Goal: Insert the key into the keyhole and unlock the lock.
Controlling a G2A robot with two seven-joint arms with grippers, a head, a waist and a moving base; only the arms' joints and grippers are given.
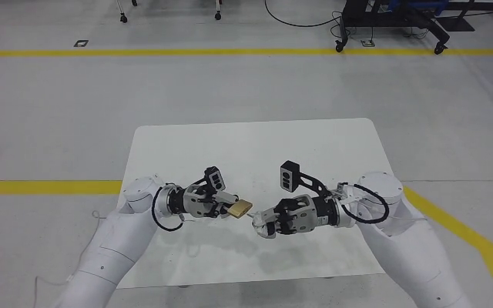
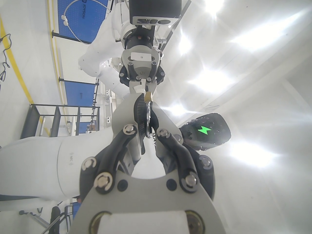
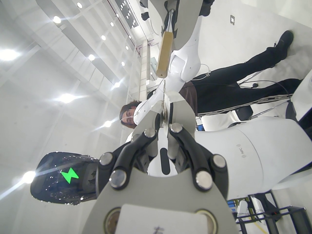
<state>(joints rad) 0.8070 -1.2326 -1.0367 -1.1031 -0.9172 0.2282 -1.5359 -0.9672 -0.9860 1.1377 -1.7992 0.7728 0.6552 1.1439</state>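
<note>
Left claw (image 2: 146, 110) clamps lock (image 3: 163, 54); right claw (image 3: 165, 109) pinches key (image 3: 164, 90), tip just ahead. Off-axis push would likely skew key, miss keyhole.

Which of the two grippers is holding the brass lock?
The left gripper: it is shut on the shackle of the brass lock. The right gripper holds the thin metal key instead.
</note>
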